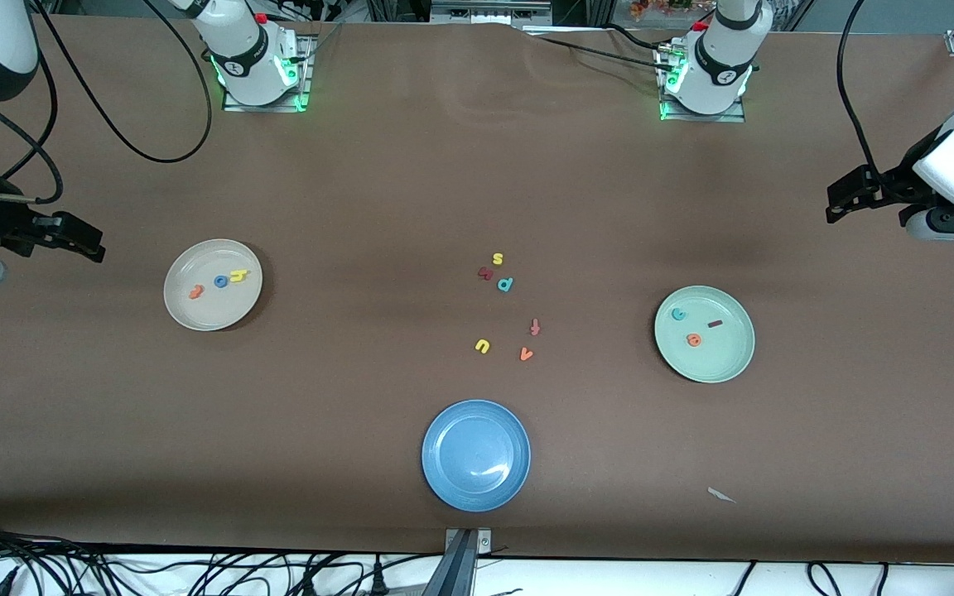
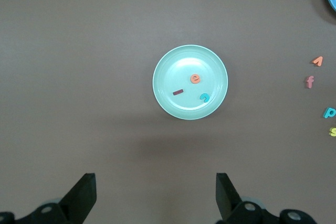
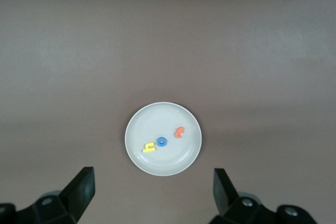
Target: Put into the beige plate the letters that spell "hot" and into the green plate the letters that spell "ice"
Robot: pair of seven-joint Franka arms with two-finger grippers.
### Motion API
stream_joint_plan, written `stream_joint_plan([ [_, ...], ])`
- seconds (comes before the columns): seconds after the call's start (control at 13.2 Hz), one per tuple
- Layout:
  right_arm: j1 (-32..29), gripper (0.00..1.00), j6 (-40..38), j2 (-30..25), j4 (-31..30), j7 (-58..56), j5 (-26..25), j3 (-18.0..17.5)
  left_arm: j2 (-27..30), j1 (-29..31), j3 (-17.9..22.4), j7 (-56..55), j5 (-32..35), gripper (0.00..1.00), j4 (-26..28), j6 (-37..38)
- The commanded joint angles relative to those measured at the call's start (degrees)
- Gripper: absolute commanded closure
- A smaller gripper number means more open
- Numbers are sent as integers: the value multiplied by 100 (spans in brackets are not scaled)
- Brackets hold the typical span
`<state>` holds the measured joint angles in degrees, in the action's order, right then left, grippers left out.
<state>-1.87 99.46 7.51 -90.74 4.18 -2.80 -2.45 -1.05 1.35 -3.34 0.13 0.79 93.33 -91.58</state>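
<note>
The beige plate (image 1: 212,316) (image 3: 163,116) lies toward the right arm's end of the table and holds the yellow "h" (image 1: 238,276) (image 3: 149,147), blue "o" (image 1: 220,282) (image 3: 162,142) and orange "t" (image 1: 196,291) (image 3: 180,131). In the green plate (image 1: 727,358) (image 2: 181,65), toward the left arm's end, lie the teal "c" (image 1: 678,314) (image 2: 205,97), dark red "i" (image 1: 715,324) (image 2: 178,92) and orange "e" (image 1: 694,339) (image 2: 195,79). My right gripper (image 1: 92,242) (image 3: 153,176) hangs open and empty over bare table beside the beige plate. My left gripper (image 1: 837,203) (image 2: 156,179) hangs open and empty over the table's left-arm end.
An empty blue plate (image 1: 476,484) sits near the front edge. Loose letters lie mid-table: yellow "s" (image 1: 498,259), a dark red letter (image 1: 485,273), teal "p" (image 1: 505,284), orange-red "f" (image 1: 535,327), yellow "u" (image 1: 483,346), orange "v" (image 1: 526,354). A white scrap (image 1: 721,495) lies near the front.
</note>
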Motion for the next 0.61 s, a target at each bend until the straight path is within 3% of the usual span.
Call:
stream_joint_plan([
  [0.0, -454, 0, 205, -154, -251, 4, -63, -536, -71, 23, -27, -39, -123, 0, -175, 123],
  [0.53, -446, 0, 452, -110, -401, 145, 341, -537, -115, 23, -35, -48, -123, 0, -175, 123],
])
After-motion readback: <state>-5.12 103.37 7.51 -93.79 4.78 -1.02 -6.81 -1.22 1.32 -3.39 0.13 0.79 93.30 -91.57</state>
